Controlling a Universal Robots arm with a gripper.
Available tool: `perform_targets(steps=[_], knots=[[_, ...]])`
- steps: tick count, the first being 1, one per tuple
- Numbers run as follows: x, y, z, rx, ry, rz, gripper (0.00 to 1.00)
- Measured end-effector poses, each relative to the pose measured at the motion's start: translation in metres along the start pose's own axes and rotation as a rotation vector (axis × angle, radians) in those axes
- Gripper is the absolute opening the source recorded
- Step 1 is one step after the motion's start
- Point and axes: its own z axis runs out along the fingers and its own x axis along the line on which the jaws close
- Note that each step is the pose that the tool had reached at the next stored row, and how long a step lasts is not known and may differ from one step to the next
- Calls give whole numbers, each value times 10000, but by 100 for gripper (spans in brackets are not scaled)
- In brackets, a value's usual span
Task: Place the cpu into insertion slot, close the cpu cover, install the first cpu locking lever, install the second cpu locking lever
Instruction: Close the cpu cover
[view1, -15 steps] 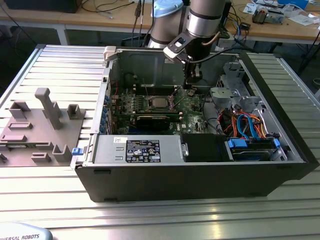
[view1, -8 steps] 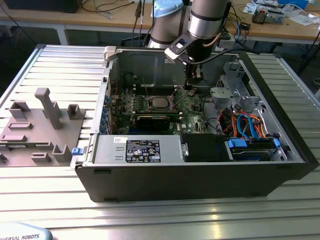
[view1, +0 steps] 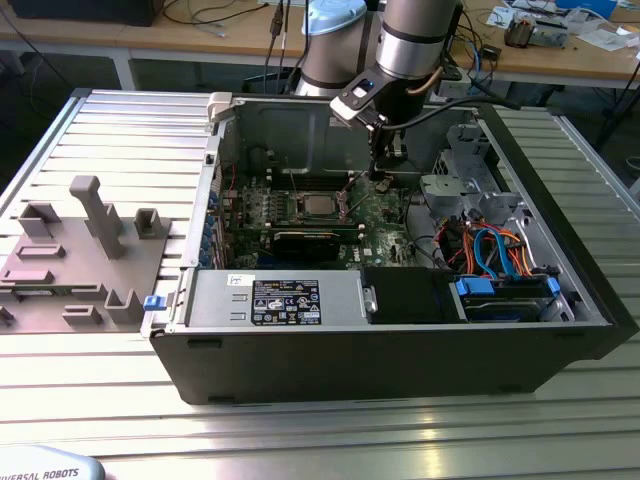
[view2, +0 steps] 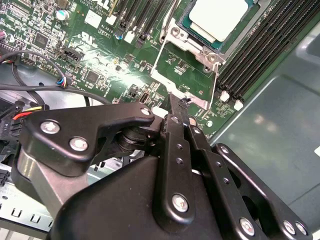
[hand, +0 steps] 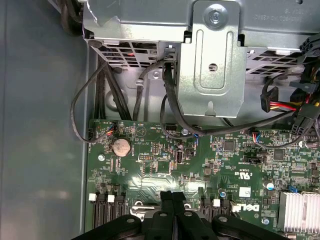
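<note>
- The cpu (view2: 220, 17) is seated in the insertion slot (view2: 209, 50). In the second wrist view its pale metal top lies flat and square inside the socket's rim, so I count the first step as done.
- The cpu cover (view2: 161, 60) is not closed. I see its thin silvery frame swung away from the socket and lying out over the green motherboard (view2: 100, 55), with board components showing through its square window.
- I cannot pick out either locking lever with any certainty, so I judge both lever steps as outstanding along with the cover.
- From the exterior view, the arm reaches down into the open computer case (view1: 400, 340), and the gripper (view1: 385, 172) hangs over the board just to that view's right of the socket.
- The gripper's fingers are drawn together, with hardly a gap between them in both wrist views. It carries no chip.
- In the second wrist view the tips sit right at the free edge of the open cover, the side far from the socket. They look to be touching it, but I cannot tell whether a lip of the frame is pinched between them.
</note>
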Motion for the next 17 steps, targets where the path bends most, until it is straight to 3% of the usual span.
perform_targets(steps=[12, 17], knots=[[-2, 34, 31, 1, -5, 0, 11], [4, 63, 73, 1, -11, 0, 11]])
